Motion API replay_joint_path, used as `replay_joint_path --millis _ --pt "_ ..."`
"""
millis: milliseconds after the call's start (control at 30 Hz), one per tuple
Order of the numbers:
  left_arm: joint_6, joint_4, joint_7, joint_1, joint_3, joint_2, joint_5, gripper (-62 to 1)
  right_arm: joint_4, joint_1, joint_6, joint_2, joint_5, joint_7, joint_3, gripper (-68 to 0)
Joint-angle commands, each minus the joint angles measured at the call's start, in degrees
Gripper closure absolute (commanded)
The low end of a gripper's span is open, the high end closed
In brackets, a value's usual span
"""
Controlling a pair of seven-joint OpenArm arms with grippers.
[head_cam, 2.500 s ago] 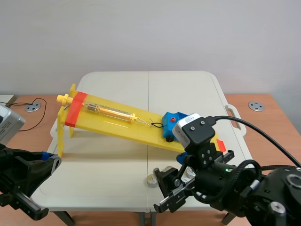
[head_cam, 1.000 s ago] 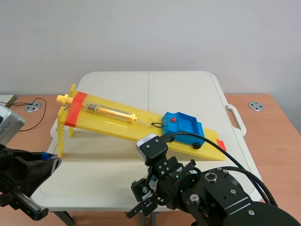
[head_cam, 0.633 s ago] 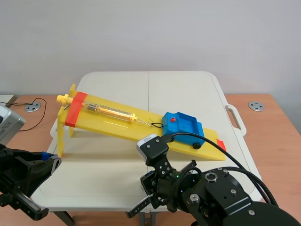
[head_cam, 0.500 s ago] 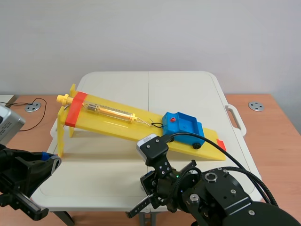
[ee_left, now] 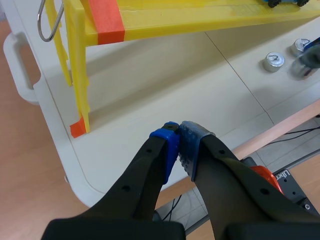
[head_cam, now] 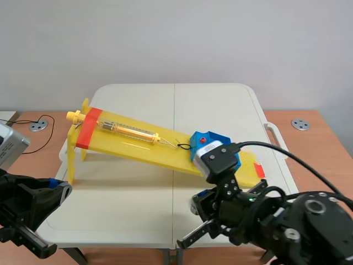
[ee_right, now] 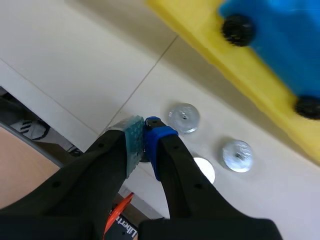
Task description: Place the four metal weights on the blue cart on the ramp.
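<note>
The blue cart [head_cam: 205, 138] sits low on the yellow ramp [head_cam: 138, 144], partly behind my right arm. My right gripper [head_cam: 198, 208] hovers over the table just in front of the ramp, shut on a metal weight [head_cam: 194, 203]. In the right wrist view the gripper [ee_right: 145, 131] hides most of that weight. Three more weights [ee_right: 183, 117] [ee_right: 237, 155] [ee_right: 204, 171] lie on the table under the cart [ee_right: 280, 40]. My left gripper [ee_left: 177, 132] is shut on nothing above the table's near left corner, with two weights [ee_left: 273, 61] [ee_left: 300, 46] far off to its side.
A spring scale [head_cam: 129, 131] lies along the ramp, tied to the cart by a black cord [head_cam: 183, 146]. The white folding table [head_cam: 209, 105] has a handle [head_cam: 276, 138] on its right edge. The ramp's legs [ee_left: 80, 85] stand ahead of my left gripper.
My right gripper shut on the leftmost weight near the table's front edge, then rose and swung right toward the cart with it. The left arm stayed still.
</note>
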Motion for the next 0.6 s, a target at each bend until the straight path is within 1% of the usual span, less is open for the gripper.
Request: replay_joint_path --millis 0,67,200,267,367,467,567 --pt "-1.4 2.6 -5.9 -0.3 -0.8 0.3 -3.0 -3.1 9.1 -0.7 1.5 2.0 5.8 4.3 3.1 -0.6" --pt "-1.4 2.6 -5.9 -0.3 -0.8 0.3 -3.0 -3.1 12.2 -2.8 1.6 2.5 7.8 4.1 5.6 -0.6" --pt "-1.4 2.6 -5.9 -0.3 -0.8 0.3 -3.0 -3.1 17.2 -5.4 2.7 2.6 13.2 3.2 11.6 -0.6" --pt "-1.4 2.6 -5.9 -0.3 -0.8 0.3 -3.0 -3.1 18.8 -5.4 3.5 2.6 16.6 2.0 14.5 -0.6" --pt "-1.4 2.6 -5.9 -0.3 -0.8 0.3 -3.0 -3.1 19.6 -4.6 4.0 2.4 20.4 2.2 18.6 -0.6" --pt "-1.4 2.6 -5.9 -0.3 -0.8 0.3 -3.0 -3.1 19.5 -2.4 3.9 0.6 20.8 2.2 22.1 -0.6" --pt "-1.4 2.6 -5.9 -0.3 -0.8 0.3 -3.0 -3.1 18.7 0.8 3.9 -1.9 21.6 2.1 23.8 -0.6"
